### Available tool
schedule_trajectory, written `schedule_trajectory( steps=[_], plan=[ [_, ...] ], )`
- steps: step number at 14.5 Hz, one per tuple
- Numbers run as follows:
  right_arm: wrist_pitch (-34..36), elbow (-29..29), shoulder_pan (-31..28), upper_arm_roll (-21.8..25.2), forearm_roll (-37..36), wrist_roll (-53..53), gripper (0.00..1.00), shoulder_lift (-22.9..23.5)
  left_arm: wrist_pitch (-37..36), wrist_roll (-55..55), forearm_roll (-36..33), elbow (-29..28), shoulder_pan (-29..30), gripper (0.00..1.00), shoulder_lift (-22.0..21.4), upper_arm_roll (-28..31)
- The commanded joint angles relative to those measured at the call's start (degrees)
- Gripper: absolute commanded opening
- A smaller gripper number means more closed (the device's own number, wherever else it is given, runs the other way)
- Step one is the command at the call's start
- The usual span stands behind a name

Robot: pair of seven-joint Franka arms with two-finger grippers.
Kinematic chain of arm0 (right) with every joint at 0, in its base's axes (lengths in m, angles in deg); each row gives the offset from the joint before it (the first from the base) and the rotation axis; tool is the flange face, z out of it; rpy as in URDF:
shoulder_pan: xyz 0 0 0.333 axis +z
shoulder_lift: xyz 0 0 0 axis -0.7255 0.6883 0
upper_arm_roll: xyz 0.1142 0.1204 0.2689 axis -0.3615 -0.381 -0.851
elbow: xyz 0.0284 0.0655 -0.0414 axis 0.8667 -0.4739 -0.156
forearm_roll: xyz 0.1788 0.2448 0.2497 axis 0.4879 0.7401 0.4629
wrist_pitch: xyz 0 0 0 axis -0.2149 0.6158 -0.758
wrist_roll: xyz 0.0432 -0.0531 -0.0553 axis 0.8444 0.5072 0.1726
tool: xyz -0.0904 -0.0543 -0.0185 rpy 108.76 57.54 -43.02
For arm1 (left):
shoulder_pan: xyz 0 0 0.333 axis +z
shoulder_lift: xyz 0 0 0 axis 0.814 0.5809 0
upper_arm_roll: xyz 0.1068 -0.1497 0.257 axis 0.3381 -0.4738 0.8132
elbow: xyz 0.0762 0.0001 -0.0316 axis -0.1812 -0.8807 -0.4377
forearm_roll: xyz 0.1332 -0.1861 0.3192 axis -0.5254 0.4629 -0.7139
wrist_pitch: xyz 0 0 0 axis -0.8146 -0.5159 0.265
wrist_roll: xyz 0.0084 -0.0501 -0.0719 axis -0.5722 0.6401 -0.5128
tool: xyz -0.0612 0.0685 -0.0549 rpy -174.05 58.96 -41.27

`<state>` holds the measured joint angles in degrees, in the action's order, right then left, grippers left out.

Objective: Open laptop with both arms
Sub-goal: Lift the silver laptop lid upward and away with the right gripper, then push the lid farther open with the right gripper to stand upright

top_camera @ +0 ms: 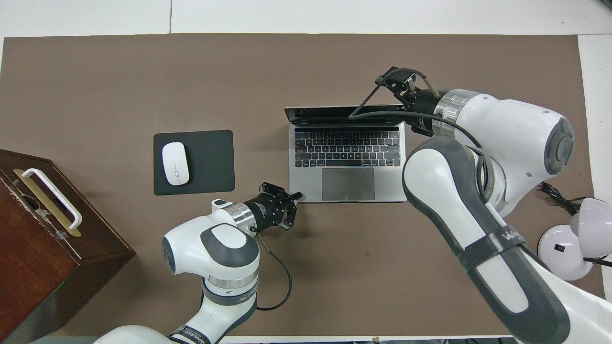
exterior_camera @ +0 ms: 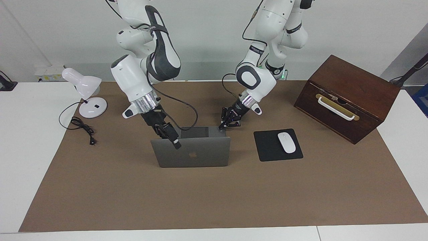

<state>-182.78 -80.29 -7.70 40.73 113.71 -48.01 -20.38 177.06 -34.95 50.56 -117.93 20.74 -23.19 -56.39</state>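
The laptop (exterior_camera: pixel 194 152) (top_camera: pixel 347 157) sits open near the middle of the brown surface (exterior_camera: pixel 214 197) (top_camera: pixel 119 81), its long axis running from one arm's end of the surface to the other. The keyboard deck and screen face the robots; the lid stands roughly upright on the edge farther from them, with its logo facing away.

The right arm leans down from its base and reaches over the deck. The right gripper (exterior_camera: pixel 176 143) (top_camera: pixel 406 86) is at the lid's top edge, toward the right arm's end; it is open, though the contact is hard to read.

The left arm bends low, with its wrist pointing toward the laptop. The left gripper (exterior_camera: pixel 223 126) (top_camera: pixel 294 197) has its tips at the deck's near corner toward the left arm's end, pressing down; whether its fingers are parted I cannot tell.

A mouse pad (exterior_camera: pixel 265 147) (top_camera: pixel 210 162) with a white mouse (exterior_camera: pixel 287 142) (top_camera: pixel 175 163) lies beside the laptop, toward the left arm's end.
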Motion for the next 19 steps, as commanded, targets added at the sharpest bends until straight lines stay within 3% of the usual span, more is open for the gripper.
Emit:
schedule_trajectory(
  steps=[1,15,19],
  plan=[
    [1.83,2.41,-0.14,1.07,1.87,3.0,1.0,1.53,1.62,2.01,1.45,1.09,-0.35,0.0,2.63,0.59],
    [3.06,5.92,-0.4,3.18,2.13,5.2,1.0,5.22,1.61,2.01,1.45,1.09,-0.35,0.0,2.63,0.59],
    [3.15,6.19,-0.4,3.53,5.9,8.18,1.0,5.75,1.61,2.01,1.45,1.09,-0.35,0.0,2.63,0.59]
  ],
)
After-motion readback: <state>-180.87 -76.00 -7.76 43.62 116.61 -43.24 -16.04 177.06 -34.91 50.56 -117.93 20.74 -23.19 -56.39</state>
